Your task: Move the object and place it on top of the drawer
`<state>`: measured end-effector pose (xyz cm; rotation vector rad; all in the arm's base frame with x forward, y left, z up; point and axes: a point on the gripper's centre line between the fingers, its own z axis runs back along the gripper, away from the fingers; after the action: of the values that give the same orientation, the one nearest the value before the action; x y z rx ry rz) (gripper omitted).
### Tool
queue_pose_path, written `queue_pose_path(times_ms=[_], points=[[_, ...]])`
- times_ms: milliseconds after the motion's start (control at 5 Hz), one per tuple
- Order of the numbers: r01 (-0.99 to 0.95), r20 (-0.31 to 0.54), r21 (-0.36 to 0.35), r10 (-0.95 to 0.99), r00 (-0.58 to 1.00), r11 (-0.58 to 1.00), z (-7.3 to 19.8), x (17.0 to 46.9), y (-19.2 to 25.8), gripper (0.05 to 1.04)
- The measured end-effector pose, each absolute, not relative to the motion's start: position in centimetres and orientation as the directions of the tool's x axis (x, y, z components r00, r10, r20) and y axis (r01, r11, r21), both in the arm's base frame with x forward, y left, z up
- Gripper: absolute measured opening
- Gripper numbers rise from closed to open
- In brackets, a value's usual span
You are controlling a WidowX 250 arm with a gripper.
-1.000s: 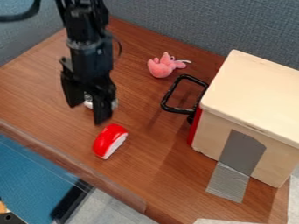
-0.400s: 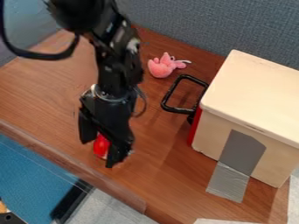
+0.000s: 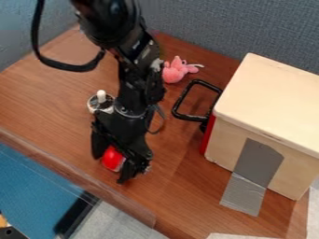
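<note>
The gripper has come down over the red block, which a second ago lay beyond its tips. The jaws stand well apart, the block between them; whether they touch it, I cannot tell. The pot, hidden just before, now shows behind them.

1 pink toy lies toward the back of the brown table, a thin pale piece sticking out at its right, and 1 silver pot with 1 white knob on top stands on the left half. Behind the table rises a gray-blue wall. Past the near edge, at lower left, are a blue surface, 1 black bar and a pale gray surface.
</note>
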<state>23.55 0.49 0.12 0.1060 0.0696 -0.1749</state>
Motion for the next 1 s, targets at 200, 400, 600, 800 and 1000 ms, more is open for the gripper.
queue_pose_path(times_ms=[200, 400, 600, 800, 1000], points=[[0.190, -0.062, 0.076, -0.185, 0.981, 0.979, 0.4, 24.0, 0.1, 0.687], [0.194, 0.001, 0.053, -0.194, 0.981, 0.980, 2.5, 24.7, -0.5, 0.557], [0.183, 0.094, 0.011, -0.183, 0.979, 0.983, 5.7, 26.1, -1.4, 0.557], [0.128, 0.159, -0.083, -0.113, 0.981, 0.988, 9.9, 28.0, -2.8, 0.557], [0.088, 0.208, -0.172, -0.052, 0.977, 0.981, 14.3, 30.1, -5.2, 0.557]])
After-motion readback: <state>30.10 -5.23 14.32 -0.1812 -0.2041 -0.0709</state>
